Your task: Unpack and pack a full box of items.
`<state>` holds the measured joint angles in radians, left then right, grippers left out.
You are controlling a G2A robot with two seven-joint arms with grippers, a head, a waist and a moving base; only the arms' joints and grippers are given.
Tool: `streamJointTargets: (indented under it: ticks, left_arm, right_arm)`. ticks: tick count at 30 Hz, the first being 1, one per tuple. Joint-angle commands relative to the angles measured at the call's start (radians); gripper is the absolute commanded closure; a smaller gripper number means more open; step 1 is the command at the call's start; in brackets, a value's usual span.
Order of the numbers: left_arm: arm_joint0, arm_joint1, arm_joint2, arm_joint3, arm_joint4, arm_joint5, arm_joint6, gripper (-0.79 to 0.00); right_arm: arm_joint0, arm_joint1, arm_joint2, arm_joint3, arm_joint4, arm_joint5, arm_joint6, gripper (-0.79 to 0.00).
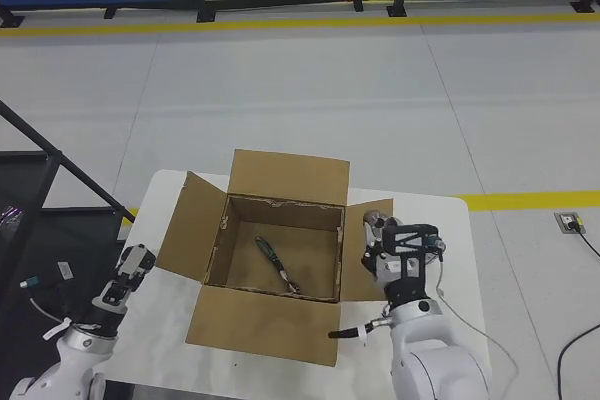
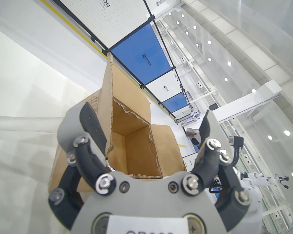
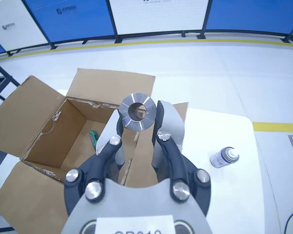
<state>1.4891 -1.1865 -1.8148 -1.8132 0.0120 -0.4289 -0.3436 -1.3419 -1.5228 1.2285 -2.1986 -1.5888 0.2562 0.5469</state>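
Gripping a silver roll (image 3: pixel 137 122), the right claw (image 3: pixel 139 114) hung right of centre in the top view, by the open box's (image 1: pixel 285 178) right flap. The left claw (image 2: pixel 146 115), jaws apart and empty, sat lower left, near the left flap. A screwdriver (image 1: pixel 277 264) lay in the box, and a can (image 3: pixel 222 157) stood on the table (image 1: pixel 440 215).

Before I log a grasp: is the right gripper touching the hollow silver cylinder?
Touching: right wrist view shows the right gripper clamped on the hollow silver cylinder.
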Motion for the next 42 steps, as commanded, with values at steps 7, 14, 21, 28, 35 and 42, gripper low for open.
streamJointTargets:
  ticks: [7,14,21,28,35,42]
  left_arm:
    - [-0.019,0.004,0.001,0.014,-0.007,-0.002,-0.013,-0.785]
    - [-0.032,0.007,-0.008,0.031,-0.018,-0.001,-0.021,-0.785]
    - [-0.036,0.01,-0.008,0.032,-0.015,0.002,-0.02,-0.785]
    - [-0.037,0.012,-0.009,0.028,-0.003,0.011,-0.019,-0.785]
    - [-0.038,0.014,-0.002,0.022,0.009,0.023,-0.011,-0.785]
    - [-0.036,0.015,-0.001,0.018,0.015,0.03,0.002,-0.785]
  right_arm:
    - [-0.148,0.009,0.122,-0.096,0.021,0.045,0.101,0.0]
    - [-0.186,0.013,0.239,-0.001,0.165,0.02,0.126,0.0]
    - [-0.118,0.018,0.307,0.21,0.301,-0.037,0.119,0.0]
    - [-0.048,0.026,0.341,0.365,0.333,-0.056,0.101,0.0]
    - [0.004,0.033,0.359,0.455,0.357,-0.091,0.085,0.0]
    - [0.035,0.041,0.37,0.502,0.353,-0.084,0.095,0.0]
